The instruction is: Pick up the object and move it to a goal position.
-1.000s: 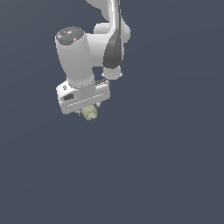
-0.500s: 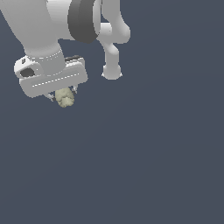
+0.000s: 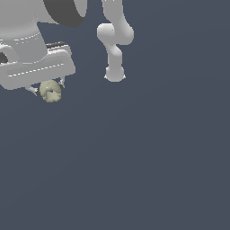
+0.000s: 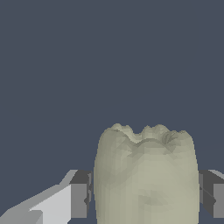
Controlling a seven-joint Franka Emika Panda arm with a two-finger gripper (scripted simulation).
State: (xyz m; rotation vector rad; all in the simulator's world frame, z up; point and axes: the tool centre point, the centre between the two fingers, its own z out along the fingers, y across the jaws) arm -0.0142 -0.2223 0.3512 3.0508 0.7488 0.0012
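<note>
I am holding the blob up high.
My fingers (image 3: 48, 90) squeeze the blob (image 3: 50, 91) from both sides. It hangs under the white hand, in the exterior view's upper left, above the dark table (image 3: 148, 157).

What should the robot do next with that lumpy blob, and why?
Probably keep the fingers shut and carry on: the blob sits gripped between them, clear of the floor, and no goal spot shows in either view.
</note>
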